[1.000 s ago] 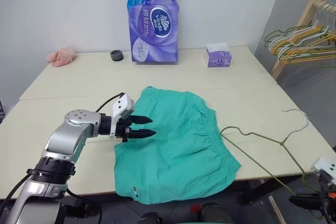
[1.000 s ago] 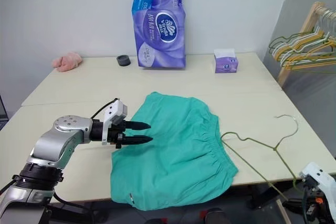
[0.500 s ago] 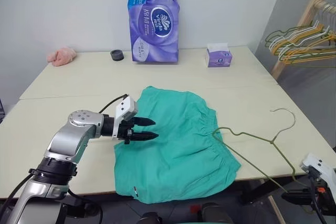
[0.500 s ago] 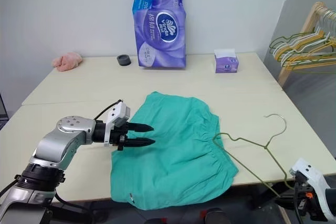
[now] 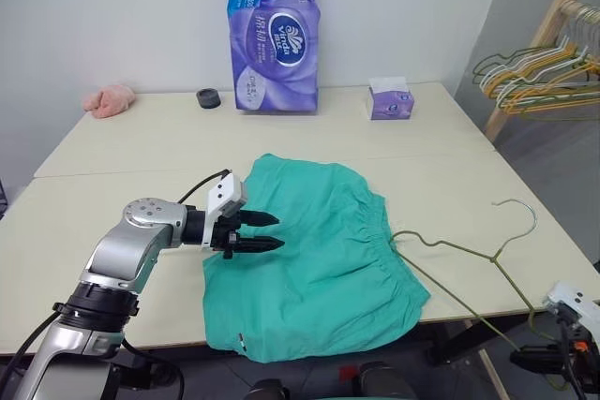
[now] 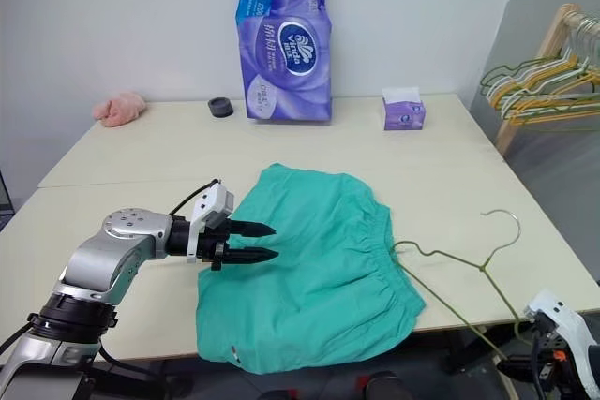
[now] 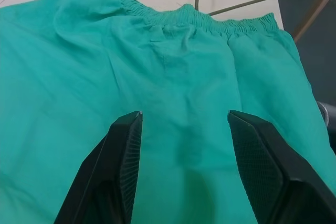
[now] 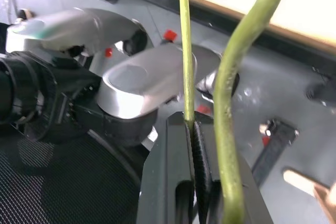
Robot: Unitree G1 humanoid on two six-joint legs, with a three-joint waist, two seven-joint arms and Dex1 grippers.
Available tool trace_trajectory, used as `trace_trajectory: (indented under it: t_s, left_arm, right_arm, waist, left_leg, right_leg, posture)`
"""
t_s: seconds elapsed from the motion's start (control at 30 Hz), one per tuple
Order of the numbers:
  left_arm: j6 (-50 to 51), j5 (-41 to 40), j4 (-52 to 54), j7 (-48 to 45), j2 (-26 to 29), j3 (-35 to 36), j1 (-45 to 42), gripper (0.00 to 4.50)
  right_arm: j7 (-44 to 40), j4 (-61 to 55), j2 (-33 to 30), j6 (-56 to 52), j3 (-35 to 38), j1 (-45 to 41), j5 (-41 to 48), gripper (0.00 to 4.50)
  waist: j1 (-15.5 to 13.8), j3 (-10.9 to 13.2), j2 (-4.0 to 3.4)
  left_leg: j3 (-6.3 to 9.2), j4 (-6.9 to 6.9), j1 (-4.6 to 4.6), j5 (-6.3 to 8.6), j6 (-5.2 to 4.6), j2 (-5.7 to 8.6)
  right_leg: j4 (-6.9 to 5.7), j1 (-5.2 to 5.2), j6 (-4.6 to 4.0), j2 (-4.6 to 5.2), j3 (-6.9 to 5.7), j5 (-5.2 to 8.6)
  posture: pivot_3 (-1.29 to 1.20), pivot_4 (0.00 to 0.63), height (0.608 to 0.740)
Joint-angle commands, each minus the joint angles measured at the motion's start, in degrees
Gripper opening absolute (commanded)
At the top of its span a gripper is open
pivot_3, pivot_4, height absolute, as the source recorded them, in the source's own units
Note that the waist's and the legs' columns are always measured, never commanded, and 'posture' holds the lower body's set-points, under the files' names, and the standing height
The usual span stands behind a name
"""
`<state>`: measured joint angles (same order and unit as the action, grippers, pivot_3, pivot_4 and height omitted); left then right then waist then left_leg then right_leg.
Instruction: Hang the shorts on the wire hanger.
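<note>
**Hanger pinched, shorts not yet gripped**

While the shorts point(image 5: 314, 259) lie flat on the desk point(image 5: 141, 147), waistband toward the robot's right and legs toward its left, the step in hand appears to be feeding the hanger point(image 5: 469, 259) into the waistband. Done well, this would mean lifting one waistband layer first, then sliding the hanger's near corner in low and level, without dragging the cloth.

Left tool point(image 5: 265, 231): fingers spread, holding nothing, poised just over the shorts' left edge and pointing across them toward the waistband.

Right tool point(image 8: 195, 129): pressed together, pinching the hanger's wire, off the desk's front edge, near its right end.

Hanger: hook over the desk's right side, one corner just beside the waistband; contact cannot be confirmed.
</note>
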<state>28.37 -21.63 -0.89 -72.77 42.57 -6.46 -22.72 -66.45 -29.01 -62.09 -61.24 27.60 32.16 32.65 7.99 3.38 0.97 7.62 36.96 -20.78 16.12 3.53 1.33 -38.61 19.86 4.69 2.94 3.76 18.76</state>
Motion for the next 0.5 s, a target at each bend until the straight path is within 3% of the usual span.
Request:
trace_trajectory:
  t_s: [0.03, 0.23, 0.5]
  left_arm:
    - [-0.6, -0.2, 0.0, 1.0, -0.2, 1.3, -1.4, 2.72]
    - [-0.8, -0.4, -1.1, 2.8, -0.5, 2.4, -1.9, 2.72]
    - [-0.8, -1.1, -2.6, 5.4, -0.5, 5.2, -2.6, 2.72]
  right_arm:
    - [-1.1, 0.7, -2.3, -0.4, -3.0, -4.6, 2.1, 0.00]
    - [-2.6, 5.1, -6.1, -1.7, -11.0, -10.2, 3.1, 0.00]
    - [0.3, 13.7, -4.4, -10.1, -18.6, -22.6, 5.8, 0.00]
  waist:
    - [0.0, 0.0, -0.03]
    - [-0.1, 0.1, 0.03]
    - [0.0, 0.2, 0.08]
  left_leg:
    - [0.00, 0.00, 0.00, 0.00, 0.00, 0.00]
    - [0.01, 0.02, -0.01, 0.00, 0.00, 0.01]
    - [0.04, 0.03, -0.01, 0.00, 0.00, 0.01]
  right_leg:
    - [0.00, 0.00, 0.00, 0.00, 0.00, 0.00]
    - [0.02, -0.01, -0.06, 0.01, -0.01, -0.03]
    - [0.01, -0.01, -0.23, 0.01, -0.02, -0.14]
  posture:
    - [-0.24, 0.035, 0.740]
    - [-0.23, 0.035, 0.740]
    - [-0.20, 0.037, 0.740]
